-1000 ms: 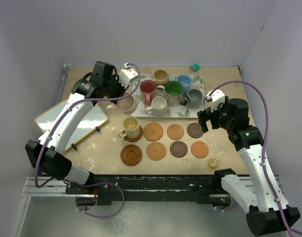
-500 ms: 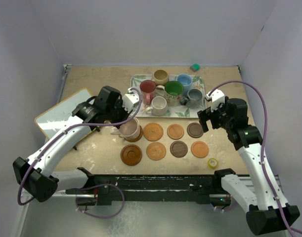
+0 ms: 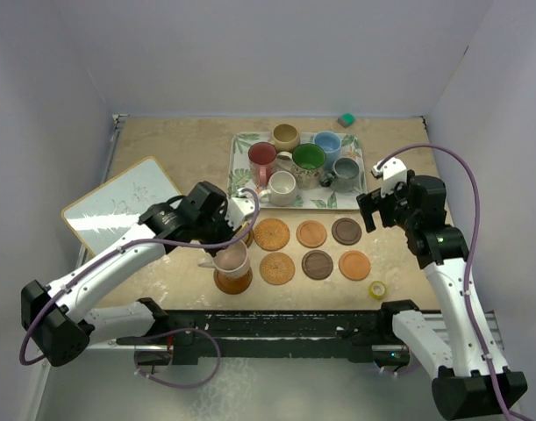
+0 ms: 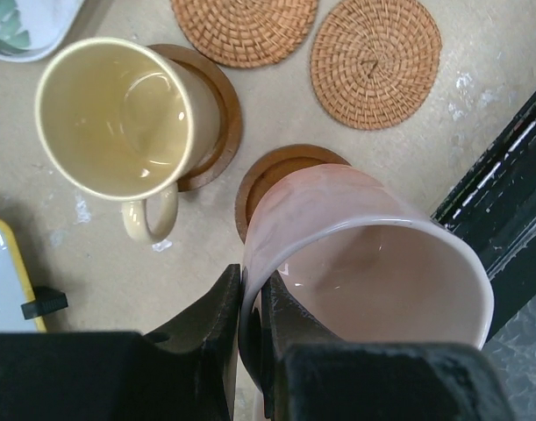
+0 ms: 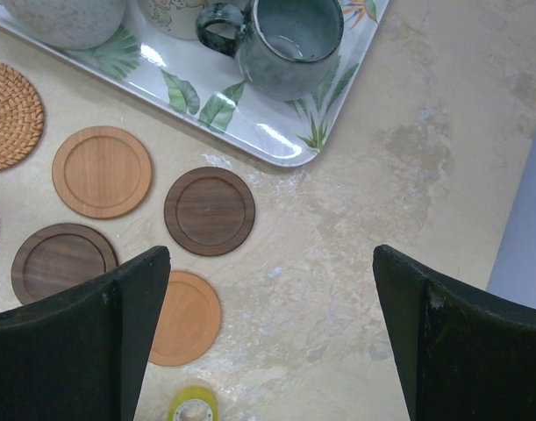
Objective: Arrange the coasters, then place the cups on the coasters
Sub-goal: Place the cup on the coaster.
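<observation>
We log this as a robotics lab test cell. The left arm [image 3: 118, 263] and right arm [image 3: 449, 263] are bolted to a black rail [image 3: 294, 323] at the near edge of a table [image 3: 162, 145], with purple cables [image 3: 423, 147] looping off them. 3 plain pale walls [image 3: 276, 53] box the table in. A whiteboard [image 3: 118, 206] and a tape roll [image 3: 376, 288] lie on the tabletop.

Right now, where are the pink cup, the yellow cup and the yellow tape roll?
pink cup [image 4: 338, 210]: left wrist view, on its outer wall.
yellow cup [image 4: 118, 114]: left wrist view, on its inner floor.
tape roll [image 5: 193, 392]: right wrist view, on the upper edge of its ring.
</observation>
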